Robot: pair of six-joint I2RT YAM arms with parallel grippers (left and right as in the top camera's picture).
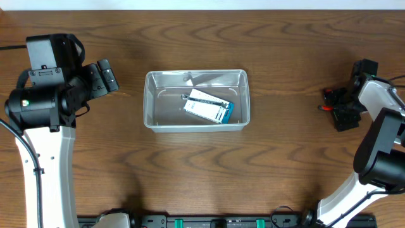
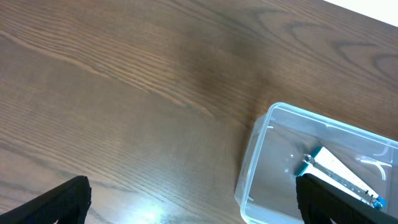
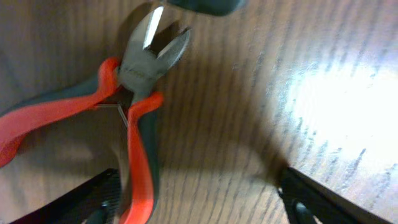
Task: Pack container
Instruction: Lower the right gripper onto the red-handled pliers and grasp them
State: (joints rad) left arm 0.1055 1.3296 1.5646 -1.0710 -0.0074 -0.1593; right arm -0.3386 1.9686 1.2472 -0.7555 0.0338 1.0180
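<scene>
The container (image 1: pixel 149 101) sits near the middle of the worktop, a little toward the far edge. A white-and-blue packet (image 1: pixel 208 106) lies flat inside it. My left hand (image 1: pixel 106 77) hangs near the left edge, its fingers spread wide and holding nothing, with a corner of the container just ahead of it. My right hand (image 1: pixel 342 109) is low over the worktop by the right edge, its fingers also apart. Red-handled cutters (image 3: pixel 134 74) lie on the wood close beside one finger; I cannot tell whether they touch.
</scene>
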